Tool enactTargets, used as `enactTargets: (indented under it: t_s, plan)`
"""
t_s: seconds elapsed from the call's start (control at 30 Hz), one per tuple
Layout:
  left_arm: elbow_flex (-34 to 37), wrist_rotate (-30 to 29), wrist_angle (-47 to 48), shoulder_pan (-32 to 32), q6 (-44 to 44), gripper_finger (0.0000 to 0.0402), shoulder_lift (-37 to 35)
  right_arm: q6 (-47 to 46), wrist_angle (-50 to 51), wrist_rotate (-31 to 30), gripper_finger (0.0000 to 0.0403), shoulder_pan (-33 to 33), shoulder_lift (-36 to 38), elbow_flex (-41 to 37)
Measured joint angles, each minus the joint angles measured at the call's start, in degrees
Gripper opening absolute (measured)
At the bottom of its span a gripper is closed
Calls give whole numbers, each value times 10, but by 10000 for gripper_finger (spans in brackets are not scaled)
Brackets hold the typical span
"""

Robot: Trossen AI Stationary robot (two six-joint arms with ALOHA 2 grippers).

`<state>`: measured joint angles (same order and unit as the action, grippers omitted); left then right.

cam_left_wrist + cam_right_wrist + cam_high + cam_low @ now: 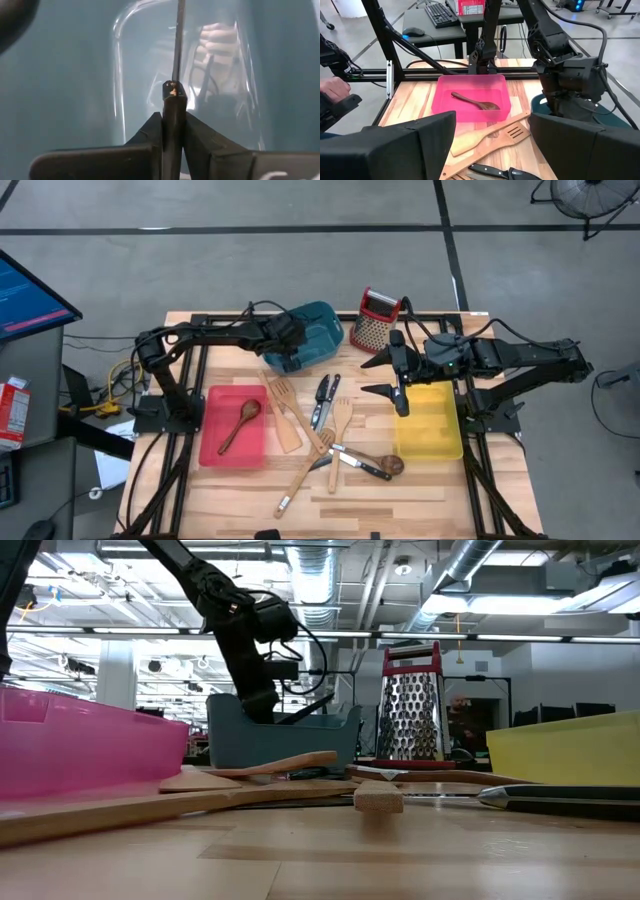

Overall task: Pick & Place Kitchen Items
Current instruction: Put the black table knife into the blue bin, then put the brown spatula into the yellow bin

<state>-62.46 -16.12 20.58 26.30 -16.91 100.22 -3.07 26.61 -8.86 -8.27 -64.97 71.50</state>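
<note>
My left gripper [290, 356] reaches down inside the teal bin [322, 330] at the table's far middle, shut on a black-handled steel knife [173, 112]. Its blade [178, 40] runs ahead of the fingers over the bin's floor. My right gripper [400, 385] hangs open and empty above the yellow bin's [430, 425] left edge. Several pale wooden spatulas, forks and knives [322, 430] lie heaped on the table between the bins. A dark wooden spoon [240, 423] lies in the red bin [212, 442]. My left gripper pinches the knife's black handle [173, 102] between its two fingers [149, 131], close to where the blade starts. The fingers slant down into the bin from the table's left and lie along the knife. Whether the blade's tip touches the bin's floor, I cannot tell.
A red-topped metal box grater [377, 320] stands just right of the teal bin, close to my right arm. Another dark spoon [385, 464] lies at the heap's right end. A person's hand [332, 90] shows beyond the table's near side.
</note>
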Motion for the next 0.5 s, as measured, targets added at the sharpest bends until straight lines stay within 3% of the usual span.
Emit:
enactTargets:
  t_s: [0.5]
  plan:
    - [-1,40,3,-5,3,138,-9,-7,0,0,266,0,0,0]
